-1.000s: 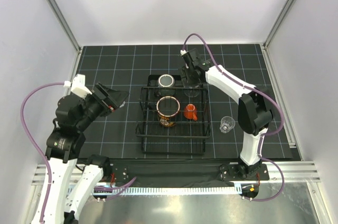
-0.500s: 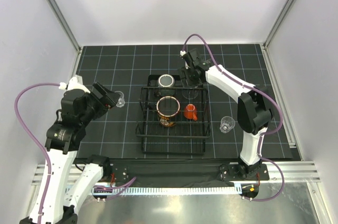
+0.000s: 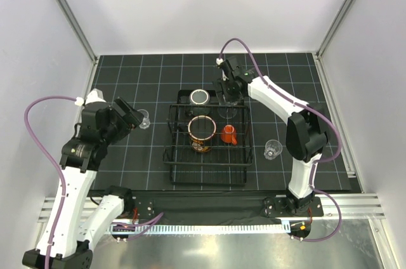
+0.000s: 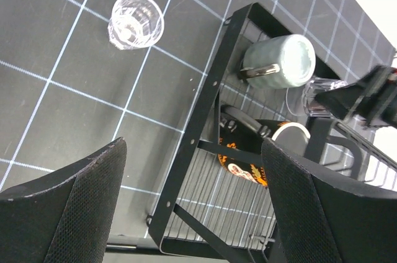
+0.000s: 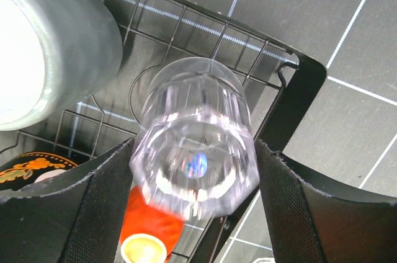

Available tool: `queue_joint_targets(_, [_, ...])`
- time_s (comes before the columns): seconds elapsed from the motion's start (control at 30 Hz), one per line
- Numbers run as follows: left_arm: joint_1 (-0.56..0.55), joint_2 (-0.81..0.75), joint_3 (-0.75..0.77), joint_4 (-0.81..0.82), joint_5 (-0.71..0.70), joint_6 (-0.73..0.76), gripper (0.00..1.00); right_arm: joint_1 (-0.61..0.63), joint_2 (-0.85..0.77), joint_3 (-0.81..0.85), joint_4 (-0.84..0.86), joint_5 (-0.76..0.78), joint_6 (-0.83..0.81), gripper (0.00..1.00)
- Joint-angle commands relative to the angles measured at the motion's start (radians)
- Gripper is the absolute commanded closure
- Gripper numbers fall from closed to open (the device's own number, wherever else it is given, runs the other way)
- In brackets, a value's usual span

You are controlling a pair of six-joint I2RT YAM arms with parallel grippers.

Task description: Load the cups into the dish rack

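The black wire dish rack (image 3: 171, 155) holds the dark patterned mug (image 3: 202, 132), the grey-green cup (image 3: 200, 97) and the small orange cup (image 3: 228, 134). My right gripper (image 3: 228, 96) hangs over the rack's far right corner. Its fingers stand wide on either side of an upside-down clear cup (image 5: 195, 139), whose base is blurred while the rack (image 5: 298, 89) is sharp. My left gripper (image 3: 134, 118) is open and empty, left of the rack. A clear cup (image 3: 143, 118) stands on the mat just beyond it and shows in the left wrist view (image 4: 135, 20). Another clear cup (image 3: 273, 149) stands right of the rack.
The black gridded mat (image 3: 127, 78) ends at white walls at the back and both sides. The rack's near end (image 3: 209, 164) holds nothing. The left wrist view shows the rack's left rim (image 4: 205, 120) between my fingers.
My left arm has drawn back to the left and lowered, uncovering the clear cup beside it. My right gripper has barely moved; the clear cup stays at the rack's corner.
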Motion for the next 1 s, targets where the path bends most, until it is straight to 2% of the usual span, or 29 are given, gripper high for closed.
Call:
queue_joint_targets(0.0, [0.000,0.021,-0.016,0.000,-0.006,0.009,0.13,0.001,-0.066,0.065,-0.008,0.001,-0.010,0.23])
queue_joint_targets(0.37, [0.000,0.077,-0.021,-0.022,-0.028,-0.029,0.13,-0.002,-0.108,0.059,-0.026,0.002,0.007,0.18])
queue_joint_targets(0.53, [0.000,0.123,-0.022,-0.026,-0.048,-0.030,0.12,-0.002,-0.209,0.071,-0.075,0.057,0.038,0.18])
queue_joint_targets(0.7, [0.002,0.201,-0.012,-0.051,-0.131,-0.064,0.17,-0.016,-0.324,0.042,-0.127,0.134,0.076,0.18])
queue_joint_targets(0.97, [0.011,0.311,-0.016,0.012,-0.204,-0.086,0.19,-0.028,-0.491,-0.036,-0.190,0.166,0.093,0.18])
